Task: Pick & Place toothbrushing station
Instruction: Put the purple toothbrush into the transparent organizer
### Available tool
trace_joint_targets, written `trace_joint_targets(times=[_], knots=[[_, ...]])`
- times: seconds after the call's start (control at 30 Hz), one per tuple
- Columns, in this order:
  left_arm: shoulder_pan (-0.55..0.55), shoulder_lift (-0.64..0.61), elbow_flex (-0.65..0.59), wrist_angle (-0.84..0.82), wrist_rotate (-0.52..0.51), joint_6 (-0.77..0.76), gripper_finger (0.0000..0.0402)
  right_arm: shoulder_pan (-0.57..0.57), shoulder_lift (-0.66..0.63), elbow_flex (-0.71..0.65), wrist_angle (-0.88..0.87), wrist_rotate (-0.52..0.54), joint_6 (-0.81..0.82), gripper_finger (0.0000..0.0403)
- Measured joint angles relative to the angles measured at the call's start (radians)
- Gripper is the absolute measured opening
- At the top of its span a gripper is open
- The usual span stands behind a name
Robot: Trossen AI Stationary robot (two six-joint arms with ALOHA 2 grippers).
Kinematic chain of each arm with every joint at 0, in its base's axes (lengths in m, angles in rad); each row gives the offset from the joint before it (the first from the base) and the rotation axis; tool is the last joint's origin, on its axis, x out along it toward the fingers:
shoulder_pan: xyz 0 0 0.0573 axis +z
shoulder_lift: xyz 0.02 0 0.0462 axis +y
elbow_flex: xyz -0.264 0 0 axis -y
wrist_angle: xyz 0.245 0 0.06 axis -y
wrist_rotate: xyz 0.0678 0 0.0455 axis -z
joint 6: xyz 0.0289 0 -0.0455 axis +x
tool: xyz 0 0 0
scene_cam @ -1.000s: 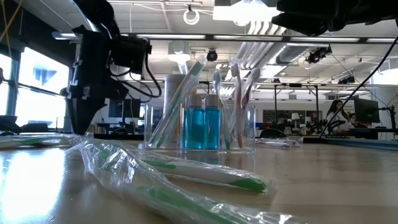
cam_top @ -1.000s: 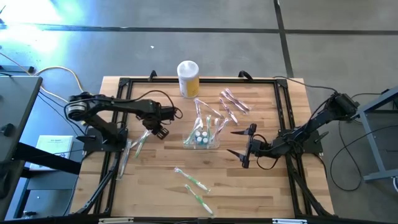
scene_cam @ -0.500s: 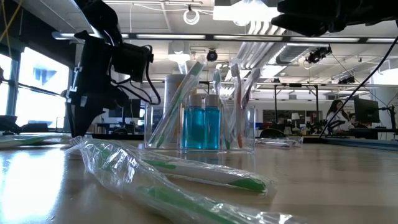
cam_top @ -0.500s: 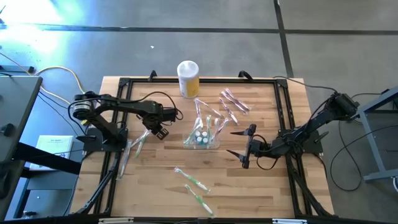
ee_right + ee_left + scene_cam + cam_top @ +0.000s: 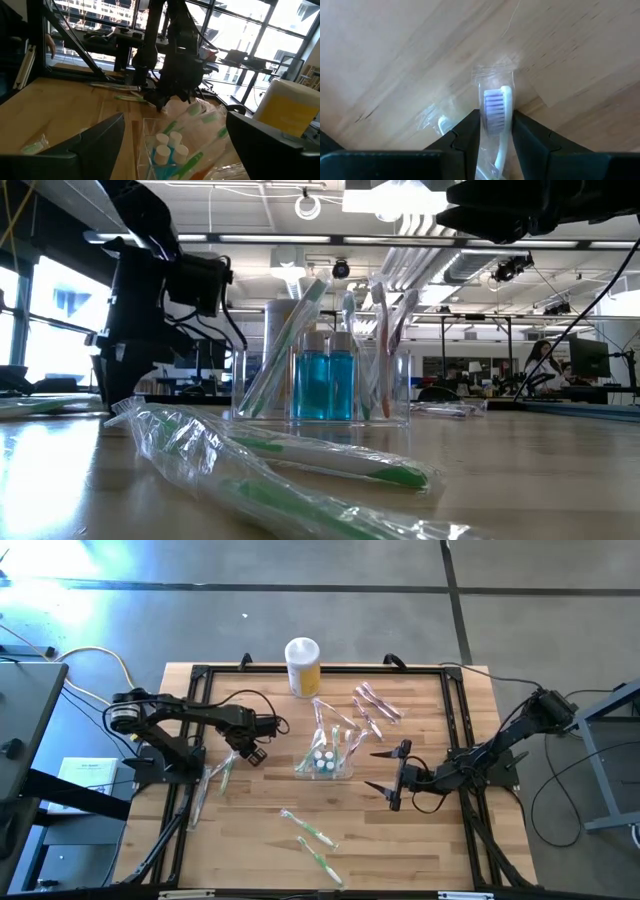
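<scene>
The clear toothbrush holder [image 5: 326,758] stands upright near the middle of the desk [image 5: 250,830] in the overhead picture, with bagged toothbrushes leaning out of it and small white-capped blue bottles [image 5: 323,384] inside, and nothing grips it. The left end effector [image 5: 247,751] sits left of centre, well apart from the holder, low over the wood; its wrist picture shows its fingers [image 5: 470,134] part open on either side of a wrapped toothbrush [image 5: 495,111] lying on the desk. The right end effector [image 5: 392,778] waits right of centre, just beside the holder, its fingers spread wide and empty. A yellow canister [image 5: 303,667] with a white lid stands at the upper middle, and loose green toothbrushes [image 5: 312,844] lie at the lower middle
</scene>
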Motion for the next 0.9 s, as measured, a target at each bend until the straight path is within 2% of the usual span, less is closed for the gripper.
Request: trace_joint_targets(times=[0.13, 0.33, 0.53, 0.7, 0.9], knots=[[-0.002, 0.001, -0.001, 0.009, 0.012, 0.000, 0.0093, 0.000, 0.000, 0.000, 0.000, 0.000, 0.000, 0.0341], [-0.002, 0.002, -0.005, 0.035, 0.032, 0.003, 0.0016, 0.000, 0.000, 0.000, 0.000, 0.000, 0.000, 0.0341], [-0.002, 0.003, 0.007, 0.039, 0.033, 0.011, 0.0021, 0.000, 0.000, 0.000, 0.000, 0.000, -0.003, 0.0341], [-0.017, -0.004, 0.068, 0.021, 0.023, 0.044, 0.0011, 0.000, 0.000, 0.000, -0.007, 0.000, 0.002, 0.0341], [-0.088, -0.031, 0.169, 0.095, 0.033, 0.093, 0.0010, 0.000, 0.000, 0.000, -0.016, 0.000, 0.001, 0.0341]])
